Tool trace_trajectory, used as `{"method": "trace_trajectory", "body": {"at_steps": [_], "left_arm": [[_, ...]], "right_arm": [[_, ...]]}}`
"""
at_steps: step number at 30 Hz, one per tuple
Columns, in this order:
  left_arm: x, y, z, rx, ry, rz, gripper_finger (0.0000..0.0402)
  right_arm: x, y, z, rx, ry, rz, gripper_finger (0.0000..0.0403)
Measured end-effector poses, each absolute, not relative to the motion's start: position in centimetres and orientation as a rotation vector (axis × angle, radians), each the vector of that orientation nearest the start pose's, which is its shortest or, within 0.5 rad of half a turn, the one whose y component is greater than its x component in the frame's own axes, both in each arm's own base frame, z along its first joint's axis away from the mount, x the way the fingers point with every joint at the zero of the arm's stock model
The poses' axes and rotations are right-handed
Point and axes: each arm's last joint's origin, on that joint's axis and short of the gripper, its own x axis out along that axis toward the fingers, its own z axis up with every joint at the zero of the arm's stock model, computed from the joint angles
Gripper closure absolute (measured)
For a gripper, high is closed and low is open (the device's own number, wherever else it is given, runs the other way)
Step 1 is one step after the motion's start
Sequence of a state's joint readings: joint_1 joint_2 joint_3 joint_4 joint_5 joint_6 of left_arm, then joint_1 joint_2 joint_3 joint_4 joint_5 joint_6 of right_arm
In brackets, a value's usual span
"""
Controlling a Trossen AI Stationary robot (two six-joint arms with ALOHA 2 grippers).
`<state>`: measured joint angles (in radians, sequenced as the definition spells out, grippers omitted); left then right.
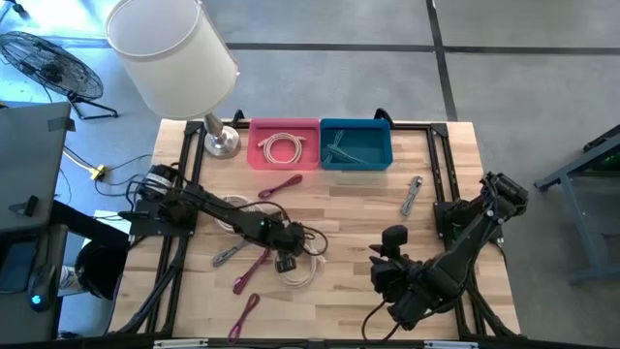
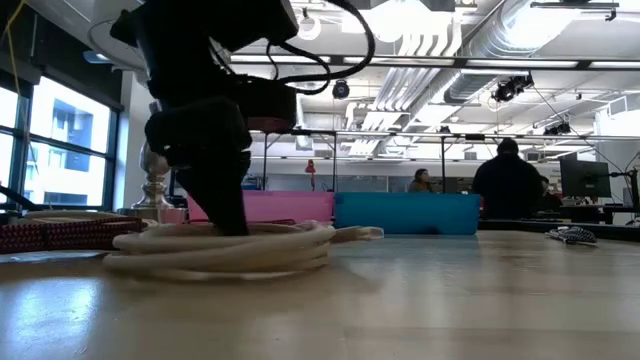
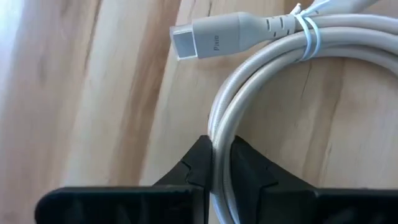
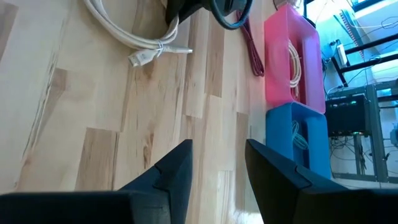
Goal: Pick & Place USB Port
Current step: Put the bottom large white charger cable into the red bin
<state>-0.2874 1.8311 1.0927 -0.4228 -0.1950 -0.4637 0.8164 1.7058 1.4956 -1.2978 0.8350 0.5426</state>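
Observation:
A coiled white USB cable [image 1: 300, 269] lies on the wooden table near its middle; its plug [image 3: 208, 36] and a white tie [image 3: 308, 34] show in the left wrist view. My left gripper [image 3: 221, 163] is down on the coil and shut on its strands. My right gripper [image 4: 217, 163] hovers open over the table's right near part, touching nothing. At the far edge stand a pink bin [image 1: 283, 142] with a white cable in it and a blue bin [image 1: 356, 143]. My left gripper pinches the coil's strands [image 3: 219, 127] between its two fingers, coming from above and pointing down, with the fingers across the cable. The coil [image 2: 220, 245] rests flat on the table.
Red cables [image 1: 254, 269] and a grey one [image 1: 226, 254] lie around the coil, another grey cable [image 1: 412, 192] toward the right. A lamp [image 1: 174, 48] stands at the far left corner. People sit in the room beyond the table [image 2: 508, 185].

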Motion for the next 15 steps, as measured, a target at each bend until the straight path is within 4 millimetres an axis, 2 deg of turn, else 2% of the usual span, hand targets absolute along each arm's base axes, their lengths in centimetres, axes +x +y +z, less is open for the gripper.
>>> {"method": "trace_trajectory", "body": {"at_steps": [4,10,15], "left_arm": [[34.7,-9.5,18.1,-0.022,1.08,0.181,0.0369],[35.5,-9.2,25.1,0.222,1.119,0.247,0.0369],[34.9,-7.1,31.2,0.427,1.153,0.394,0.0369]], "right_arm": [[23.0,21.3,28.6,-0.629,0.927,-0.292,0.0263],[23.0,21.2,28.7,-0.657,0.907,-0.316,0.0263],[22.9,21.0,28.8,-0.681,0.88,-0.346,0.0263]]}}
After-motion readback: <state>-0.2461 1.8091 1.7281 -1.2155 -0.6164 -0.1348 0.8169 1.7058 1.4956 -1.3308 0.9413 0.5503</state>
